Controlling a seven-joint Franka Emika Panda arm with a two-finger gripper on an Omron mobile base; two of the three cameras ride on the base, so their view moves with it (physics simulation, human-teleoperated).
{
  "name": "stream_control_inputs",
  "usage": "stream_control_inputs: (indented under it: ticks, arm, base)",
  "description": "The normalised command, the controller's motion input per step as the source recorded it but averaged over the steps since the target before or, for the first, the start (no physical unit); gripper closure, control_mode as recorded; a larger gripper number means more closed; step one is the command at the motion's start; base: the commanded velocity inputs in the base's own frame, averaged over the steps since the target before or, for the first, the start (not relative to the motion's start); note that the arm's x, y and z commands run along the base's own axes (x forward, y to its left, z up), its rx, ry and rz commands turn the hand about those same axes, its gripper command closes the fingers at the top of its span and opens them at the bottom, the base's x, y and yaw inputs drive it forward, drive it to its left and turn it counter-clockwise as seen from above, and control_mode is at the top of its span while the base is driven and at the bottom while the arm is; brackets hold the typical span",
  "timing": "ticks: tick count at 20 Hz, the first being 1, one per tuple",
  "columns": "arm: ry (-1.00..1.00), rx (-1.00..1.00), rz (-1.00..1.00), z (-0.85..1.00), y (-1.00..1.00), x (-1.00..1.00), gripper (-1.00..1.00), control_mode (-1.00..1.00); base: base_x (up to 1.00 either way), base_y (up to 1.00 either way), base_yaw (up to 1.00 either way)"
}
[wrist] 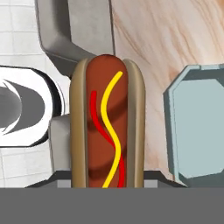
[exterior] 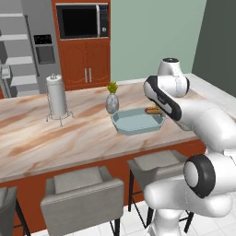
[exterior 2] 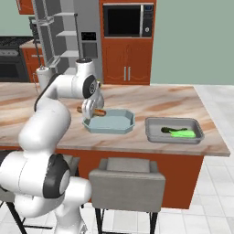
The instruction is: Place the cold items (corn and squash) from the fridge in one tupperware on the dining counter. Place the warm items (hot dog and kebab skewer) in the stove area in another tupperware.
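My gripper [exterior 2: 93,108] is shut on the hot dog [wrist: 107,131], a sausage in a bun with red and yellow stripes. It hangs high above the dining counter's near edge, short of the pale blue-grey octagonal tupperware [exterior: 137,120], which lies empty [exterior 2: 109,121]. In the left base view the hot dog [exterior: 153,110] pokes out behind my forearm. The green squash [exterior 2: 183,133] lies in the grey rectangular tupperware [exterior 2: 153,130], next to a dark shape I cannot identify. The corn and kebab skewer are out of view. The fridge [exterior 2: 64,36] stands open at the back, near the stove [exterior 2: 11,59].
A paper towel holder [exterior: 57,97] and a small vase with a plant [exterior: 112,100] stand on the counter left of the octagonal tray. Grey stools [exterior: 83,193] line the counter's near side. A microwave [exterior 2: 128,20] sits in the red-brown cabinets behind.
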Motion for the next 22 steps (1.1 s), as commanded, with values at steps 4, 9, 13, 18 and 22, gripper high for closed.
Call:
stream_control_inputs:
  ticks: [4, 9, 13, 18, 22]
  arm:
    - [-0.02, 0.0, 0.09, -0.35, -0.12, 1.0, 1.0, -1.0]
    - [-0.01, 0.0, 0.01, -0.32, 0.0, 0.84, 1.0, -1.0]
    - [0.22, 0.0, 0.02, -0.3, 0.0, 0.82, 1.0, -1.0]
    - [0.16, 0.0, 0.02, -0.29, 0.0, 0.53, 1.0, -1.0]
    - [0.0, 0.0, 0.0, -0.52, 0.0, 0.4, 1.0, -1.0]
  base:
    - [0.0, 0.0, 0.0]
    - [0.0, 0.0, 0.0]
    - [0.0, 0.0, 0.0]
    - [0.0, 0.0, 0.0]
    - [0.0, 0.0, 0.0]
